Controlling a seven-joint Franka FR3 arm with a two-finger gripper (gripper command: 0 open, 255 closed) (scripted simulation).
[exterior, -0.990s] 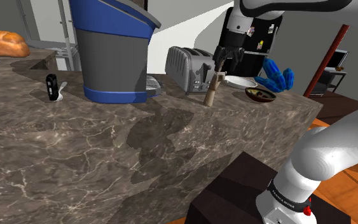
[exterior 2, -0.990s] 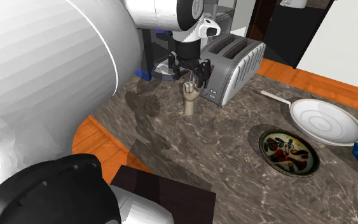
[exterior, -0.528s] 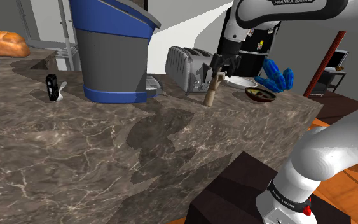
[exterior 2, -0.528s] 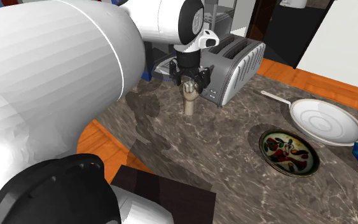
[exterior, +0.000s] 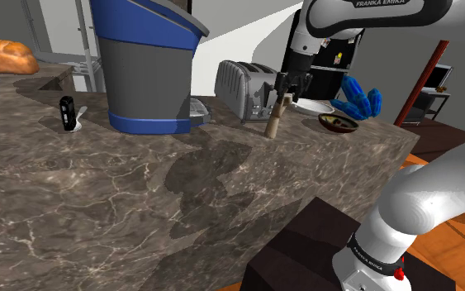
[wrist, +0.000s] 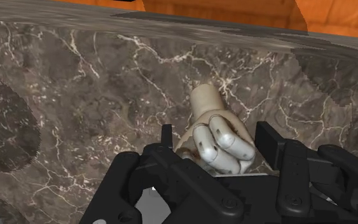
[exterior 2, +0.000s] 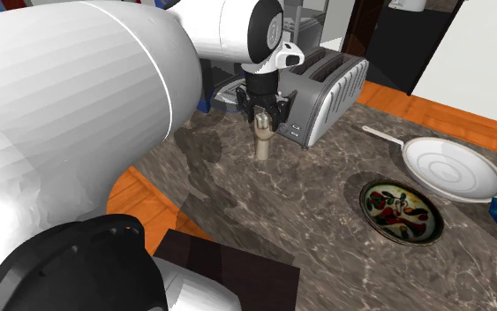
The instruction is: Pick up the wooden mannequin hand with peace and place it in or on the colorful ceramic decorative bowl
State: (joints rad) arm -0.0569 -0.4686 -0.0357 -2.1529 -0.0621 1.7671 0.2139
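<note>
A pale wooden mannequin hand [exterior: 272, 124] stands upright on the dark marble counter [exterior: 139, 190], just in front of the toaster. From above, my black gripper [exterior: 286, 89] has come down over its raised fingers. In the wrist view the mannequin hand [wrist: 204, 105] sits between my two fingertips [wrist: 166, 135], which press in on its sides, so the gripper [wrist: 217, 137] is shut on it. In the second exterior view the gripper [exterior 2: 264, 115] clasps the top of the mannequin hand [exterior 2: 261, 146]. The colourful patterned bowl [exterior 2: 402, 210] lies further along the counter, seen as the bowl [exterior: 338, 123] near the counter's end.
A silver toaster [exterior 2: 326, 79] stands right behind the mannequin hand. A white pan [exterior 2: 449, 168] lies beside the bowl. A big blue and grey machine [exterior: 149, 66], a small black object [exterior: 68, 113] and a bread loaf [exterior: 3, 56] are toward the shoulder view's left.
The gripper came down over the mannequin hand's fingers, then its fingers drew in from wide apart to the hand's sides. The mannequin hand still stands in the same spot.
</note>
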